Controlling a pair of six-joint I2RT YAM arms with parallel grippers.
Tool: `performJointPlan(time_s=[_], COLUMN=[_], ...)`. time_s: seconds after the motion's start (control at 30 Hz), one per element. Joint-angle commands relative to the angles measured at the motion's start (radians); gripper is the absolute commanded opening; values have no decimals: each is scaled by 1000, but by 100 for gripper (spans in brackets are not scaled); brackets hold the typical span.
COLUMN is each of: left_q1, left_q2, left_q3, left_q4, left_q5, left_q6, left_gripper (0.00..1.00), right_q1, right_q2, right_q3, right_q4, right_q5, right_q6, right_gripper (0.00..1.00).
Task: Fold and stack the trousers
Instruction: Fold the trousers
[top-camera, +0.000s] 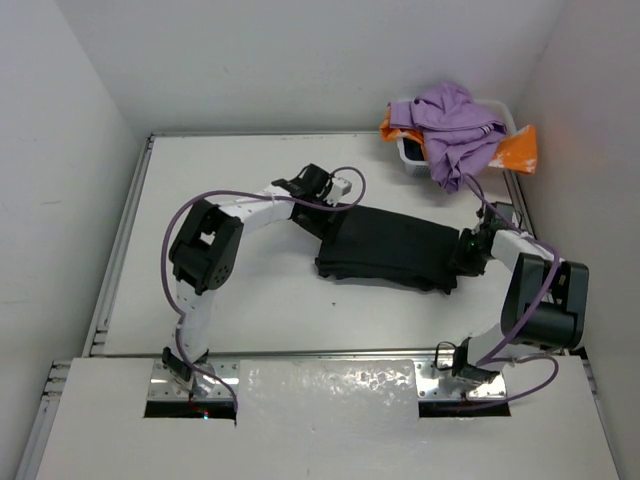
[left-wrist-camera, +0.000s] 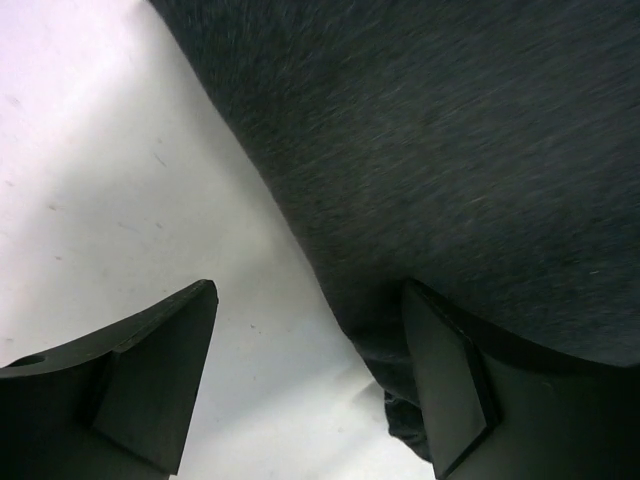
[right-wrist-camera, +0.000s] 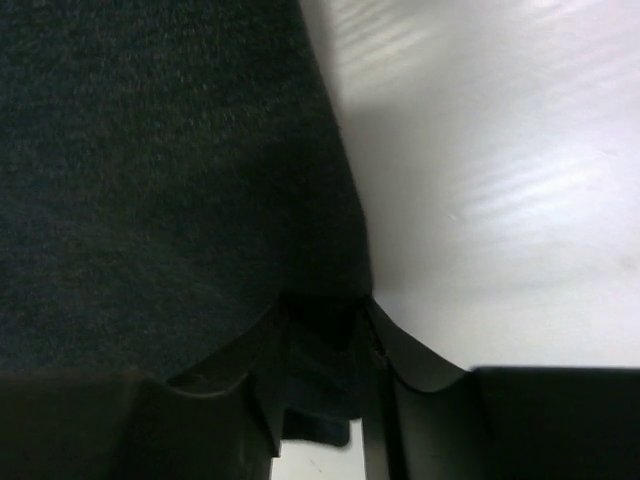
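Note:
The black trousers (top-camera: 388, 246) lie folded into a thick rectangle in the middle of the table. My left gripper (top-camera: 322, 220) is at their left end. In the left wrist view it (left-wrist-camera: 308, 292) is open: one finger (left-wrist-camera: 150, 385) is over bare table, the other (left-wrist-camera: 455, 385) is over the fabric edge (left-wrist-camera: 450, 150). My right gripper (top-camera: 463, 252) is at the trousers' right end. In the right wrist view it (right-wrist-camera: 322, 312) is shut on a bunch of the dark fabric (right-wrist-camera: 150, 180), which fills the gap between the fingers.
A white bin (top-camera: 412, 152) at the back right holds a purple garment (top-camera: 455, 125) and an orange cloth (top-camera: 518, 150). Walls close in on the left, back and right. A metal rail (top-camera: 120, 235) runs along the table's left edge.

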Motion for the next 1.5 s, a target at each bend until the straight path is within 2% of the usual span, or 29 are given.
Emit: performJointPlan(time_s=[0.0,0.23,0.5,0.73,0.93,1.03,1.07,1.17,1.2,1.33,1.47], left_q1=[8,52,258,325,379,405,408,422,428,486,572], left_q2=[-22,-63,-190,-259,-292,-318,-335,-370,-379,-430,-457], left_q3=[-35,-183,-322,-362,-350,-333,-327,-304,-297,-307,-324], left_q4=[71,105,122,132,116,102,88,60,53,37,39], left_q5=[-41,-90,-134,-154,-145,-144,-137,-114,-110,-84,-78], left_q6=[-14,16,46,78,62,66,64,55,50,33,29], left_gripper=[72,71,71,70,70,71,71,72,72,73,73], right_q1=[26,214,322,344,342,325,313,218,162,23,-133], right_q2=[57,140,183,254,225,183,157,111,75,-18,-68], right_q3=[-1,-17,58,167,267,304,310,322,324,347,361], right_q4=[87,201,259,232,126,60,49,23,14,-51,-149], right_q5=[-83,-70,-116,-170,-178,-155,-149,-176,-178,-159,-146], right_q6=[-11,66,121,61,-15,-48,-46,-25,-22,-43,-97], right_gripper=[29,24,23,27,34,46,54,65,77,98,99])
